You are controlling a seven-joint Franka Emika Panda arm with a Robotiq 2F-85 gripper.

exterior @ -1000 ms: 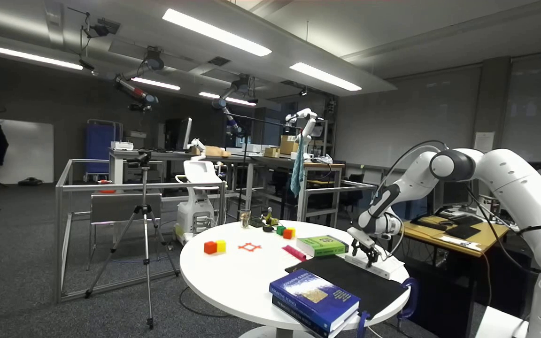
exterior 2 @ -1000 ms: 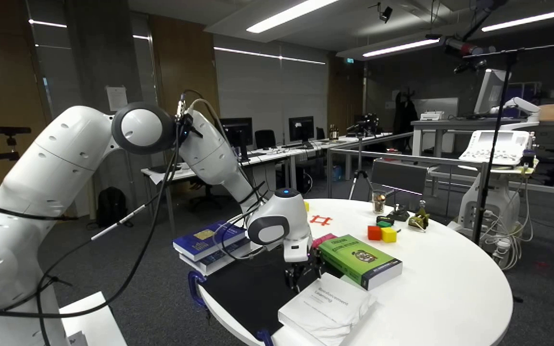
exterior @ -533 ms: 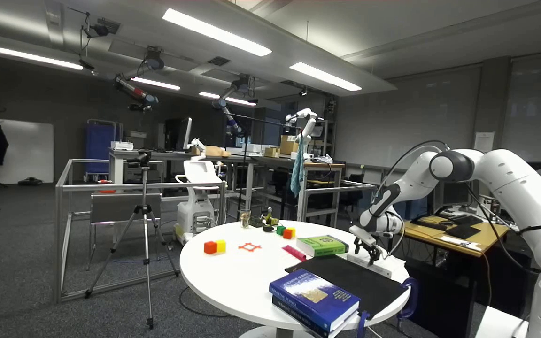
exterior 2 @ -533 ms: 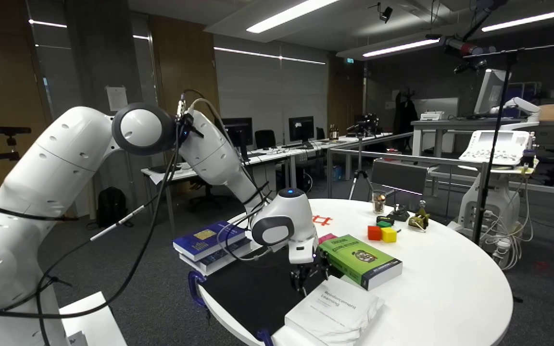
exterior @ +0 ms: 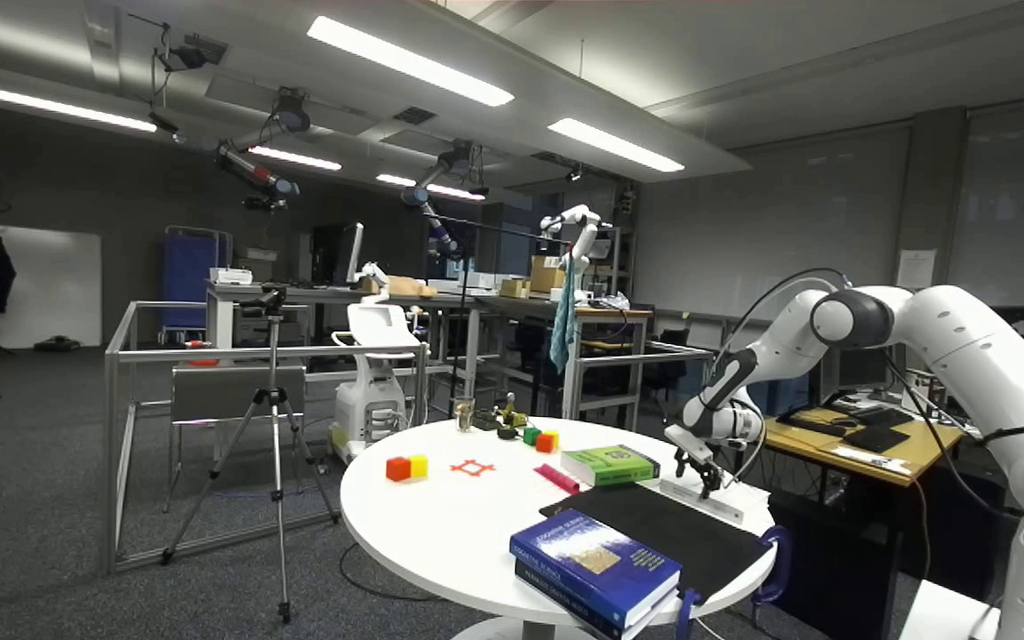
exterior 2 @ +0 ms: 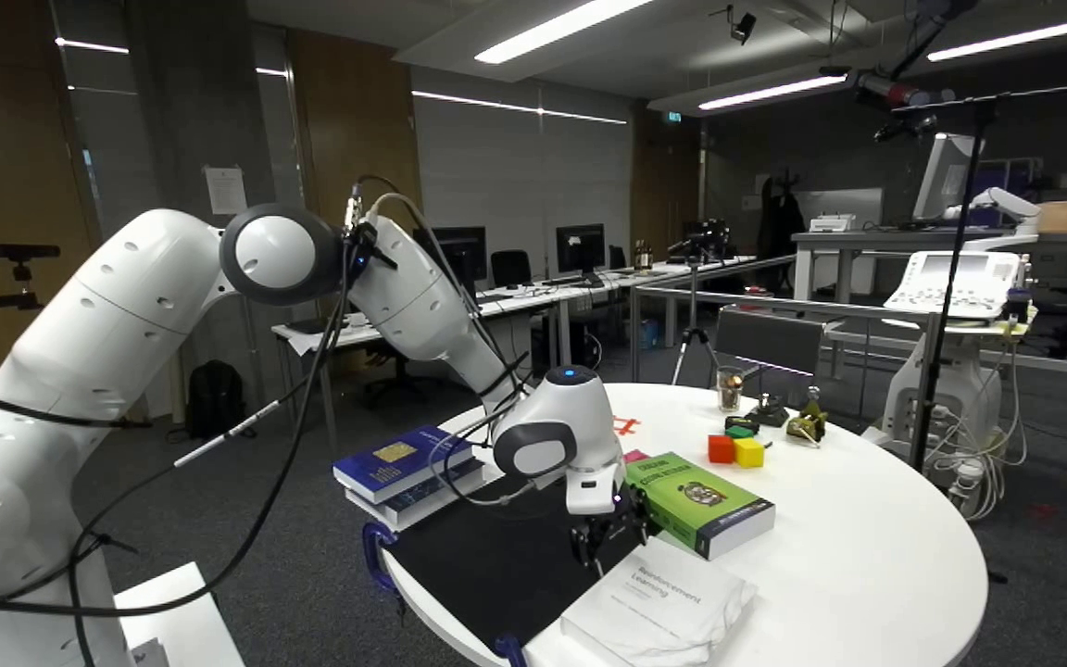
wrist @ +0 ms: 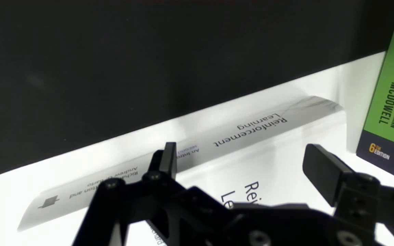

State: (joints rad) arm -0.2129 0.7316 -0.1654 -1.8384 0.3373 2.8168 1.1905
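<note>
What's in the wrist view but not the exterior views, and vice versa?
Only wrist: legible author lettering on the white book, "MCDOWELL" and "6th Edition" on the green book.
Only exterior: blue books, coloured cubes, robot arm.
Both: open gripper by the white book, green book, black mat, white table.

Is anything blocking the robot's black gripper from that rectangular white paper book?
No, nothing visible stands between the open black two-fingered gripper and the rectangular white paper book marked Reinforcement Learning. The thick green book lies to one side.
</note>
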